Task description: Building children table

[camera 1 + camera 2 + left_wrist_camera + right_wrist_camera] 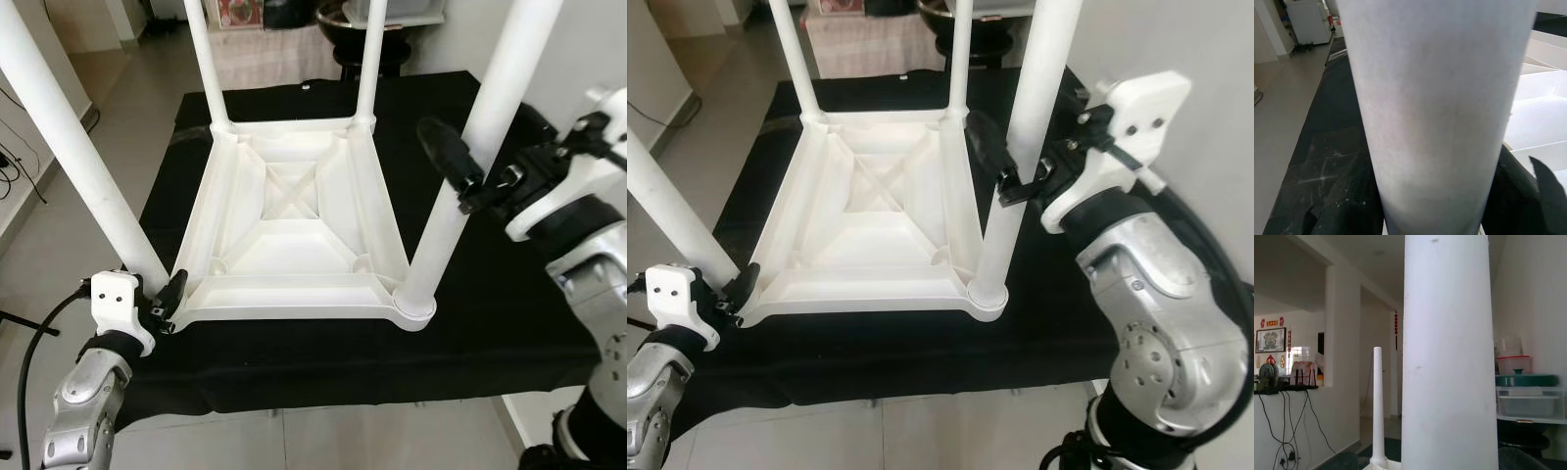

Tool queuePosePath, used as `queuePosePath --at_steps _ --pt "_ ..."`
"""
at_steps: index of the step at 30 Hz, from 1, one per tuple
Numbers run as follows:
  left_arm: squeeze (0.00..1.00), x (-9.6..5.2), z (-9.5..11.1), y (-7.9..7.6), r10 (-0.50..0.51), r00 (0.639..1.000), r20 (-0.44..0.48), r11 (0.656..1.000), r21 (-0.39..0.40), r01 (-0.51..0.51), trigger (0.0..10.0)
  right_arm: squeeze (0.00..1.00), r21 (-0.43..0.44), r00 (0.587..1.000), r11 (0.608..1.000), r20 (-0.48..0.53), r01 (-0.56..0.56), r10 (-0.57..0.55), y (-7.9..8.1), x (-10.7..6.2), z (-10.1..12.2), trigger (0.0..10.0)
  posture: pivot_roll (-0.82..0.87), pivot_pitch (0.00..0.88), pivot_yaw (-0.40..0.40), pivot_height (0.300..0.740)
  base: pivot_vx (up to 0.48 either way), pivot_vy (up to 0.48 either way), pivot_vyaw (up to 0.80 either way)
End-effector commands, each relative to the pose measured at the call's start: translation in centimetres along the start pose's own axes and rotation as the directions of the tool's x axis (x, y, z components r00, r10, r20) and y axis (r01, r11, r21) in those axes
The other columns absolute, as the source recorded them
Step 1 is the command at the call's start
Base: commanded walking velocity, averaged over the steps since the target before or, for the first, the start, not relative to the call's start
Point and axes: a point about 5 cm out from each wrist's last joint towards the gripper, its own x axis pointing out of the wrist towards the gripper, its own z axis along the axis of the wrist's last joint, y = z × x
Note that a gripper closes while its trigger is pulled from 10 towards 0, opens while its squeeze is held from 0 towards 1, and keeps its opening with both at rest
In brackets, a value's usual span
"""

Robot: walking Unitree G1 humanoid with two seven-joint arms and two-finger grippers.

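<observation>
A white plastic children's table (284, 211) lies upside down on a black cloth (490, 323), with its legs pointing up. My left gripper (162, 292) is shut around the base of the near-left leg (69, 137); its black fingers (1352, 196) press on both sides of that leg (1435, 112). At mid height, my right gripper (468, 147) straddles the near-right leg (490, 108), open, with one finger (985, 147) standing off to the leg's left. That leg (1449, 352) runs up between the right gripper's fingers. The two far legs (206, 59) (370, 59) stand in their sockets.
The cloth-covered surface ends just in front of the table's near rim, above tiled floor (59, 235). Cables (15, 162) lie on the floor at the left. A dark round object (367, 34) sits behind the far edge. Stacked plastic containers (1528, 391) stand near a wall.
</observation>
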Motion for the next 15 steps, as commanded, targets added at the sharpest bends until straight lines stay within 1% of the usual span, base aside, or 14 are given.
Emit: queuePosePath --at_steps 1,2,3,4,5,8,15 --pt "0.00 -0.3 0.6 0.3 0.016 1.000 0.023 0.998 0.059 -0.017 0.0 0.00 -0.004 0.999 0.999 -0.028 0.039 -0.039 -0.3 0.6 -0.3 10.0 -0.16 0.069 0.015 0.740 0.000 0.000 0.00" --pt "0.00 -0.3 0.6 0.3 0.019 1.000 0.025 0.998 0.060 -0.020 0.7 0.00 -0.010 0.997 0.998 -0.047 0.067 -0.068 -0.6 0.8 -0.5 8.3 -0.16 0.069 0.012 0.740 0.000 0.000 0.00" --pt "0.00 -0.3 0.6 0.3 0.019 1.000 0.025 0.998 0.060 -0.020 0.7 0.00 -0.010 0.997 0.998 -0.047 0.067 -0.068 -0.6 0.8 -0.5 8.3 -0.16 0.069 0.012 0.740 0.000 0.000 0.00" --pt "0.00 -0.5 0.7 0.3 0.026 0.999 0.028 0.997 0.065 -0.028 9.7 0.00 -0.015 0.993 0.995 -0.069 0.094 -0.095 -1.0 0.9 -0.9 0.0 -0.15 0.070 0.010 0.740 0.000 0.000 0.00" --pt "0.00 -0.5 0.8 0.4 0.031 0.999 0.030 0.997 0.068 -0.033 10.0 0.00 -0.020 0.989 0.993 -0.096 0.114 -0.116 -1.2 1.1 -1.0 0.0 -0.15 0.070 0.005 0.740 0.000 0.000 0.00" --pt "0.00 -0.7 0.8 0.4 0.036 0.999 0.032 0.997 0.074 -0.038 10.0 0.00 -0.008 0.984 0.991 -0.120 0.131 -0.131 -1.4 1.3 -1.2 0.0 -0.15 0.070 0.005 0.740 0.000 0.000 0.00" --pt "0.00 -0.9 0.8 0.5 0.045 0.999 0.029 0.996 0.078 -0.047 10.0 0.00 0.013 0.983 0.990 -0.127 0.138 -0.135 -1.4 1.7 -1.3 0.0 -0.14 0.072 0.001 0.740 0.000 0.000 0.00"
